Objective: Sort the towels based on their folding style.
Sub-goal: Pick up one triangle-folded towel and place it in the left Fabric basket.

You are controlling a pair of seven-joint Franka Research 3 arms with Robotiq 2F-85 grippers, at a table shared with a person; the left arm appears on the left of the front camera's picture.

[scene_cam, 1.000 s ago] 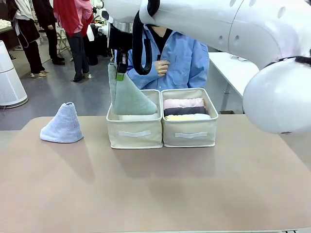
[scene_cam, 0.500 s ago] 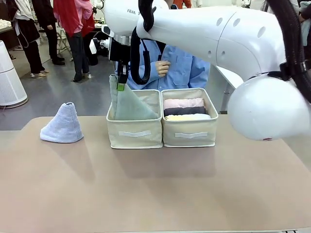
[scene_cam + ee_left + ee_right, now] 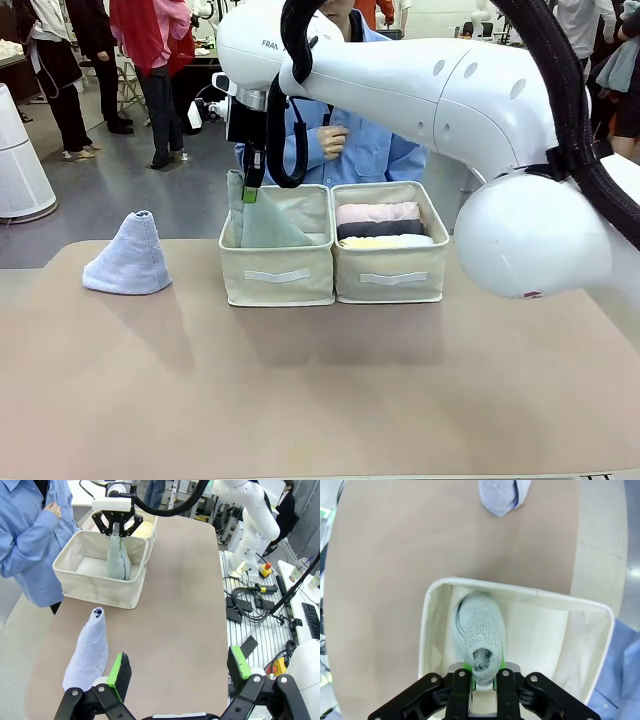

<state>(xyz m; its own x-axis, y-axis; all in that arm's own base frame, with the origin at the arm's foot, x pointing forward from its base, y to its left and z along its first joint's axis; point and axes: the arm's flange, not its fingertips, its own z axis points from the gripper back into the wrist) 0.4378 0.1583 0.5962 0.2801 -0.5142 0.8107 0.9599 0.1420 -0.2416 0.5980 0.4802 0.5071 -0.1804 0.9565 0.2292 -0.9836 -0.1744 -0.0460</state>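
Beige table (image 3: 320, 400), busy hall behind. Right pincer (image 3: 248, 188) is clamped on the tip of the grey-green cone (image 3: 272, 222), now sunk lower into the bin (image 3: 278, 275) beneath it. Release looks due. Lavender cone (image 3: 130, 258) waits well away from the left pincer (image 3: 179, 666), which is wide open and empty.

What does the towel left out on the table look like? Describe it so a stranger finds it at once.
On the tan table, find the pair of beige bins at the far side. Left of them in the front view stands the lavender-blue towel, alone on bare tabletop. The grey-green cone and the rolls are inside the bins.
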